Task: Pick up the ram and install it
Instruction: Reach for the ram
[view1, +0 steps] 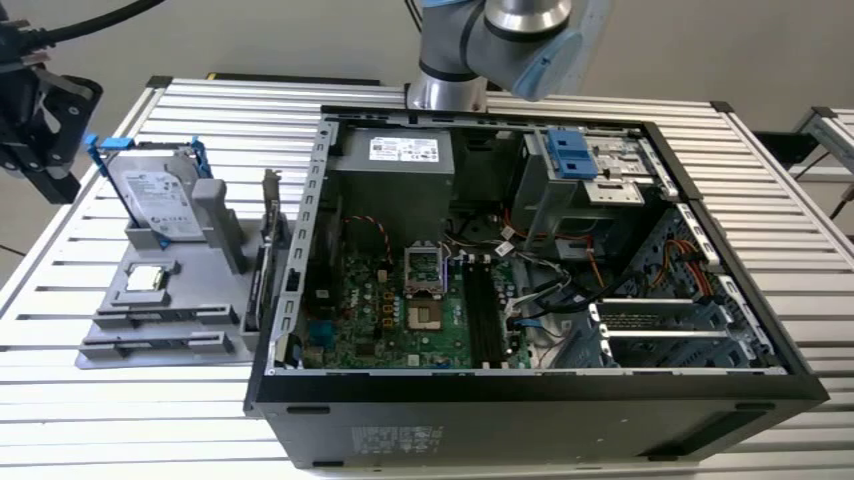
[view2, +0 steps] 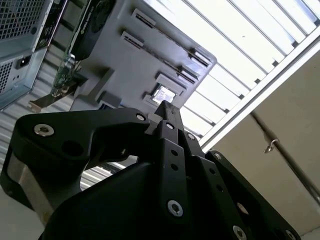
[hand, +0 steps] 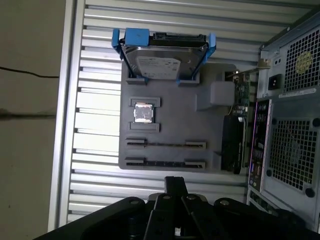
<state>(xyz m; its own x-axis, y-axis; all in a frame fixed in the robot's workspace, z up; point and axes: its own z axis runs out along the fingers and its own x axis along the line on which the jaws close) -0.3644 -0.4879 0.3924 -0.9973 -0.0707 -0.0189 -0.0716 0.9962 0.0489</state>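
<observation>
step: approach, I reckon, nothing picked up yet
gripper (hand: 175, 181): pinched closed, empty, hovering near the grey tray (hand: 172, 115)
ram (hand: 165, 144): on edge in a tray slot
grab needs: opening up, squaring to that thin edge

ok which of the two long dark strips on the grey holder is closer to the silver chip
The inner strip, right beside the silver chip; the outer strip runs along the edge of the holder, farther off.

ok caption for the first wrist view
claw facing the grey holder with ram, processor chip and hard drive
</observation>
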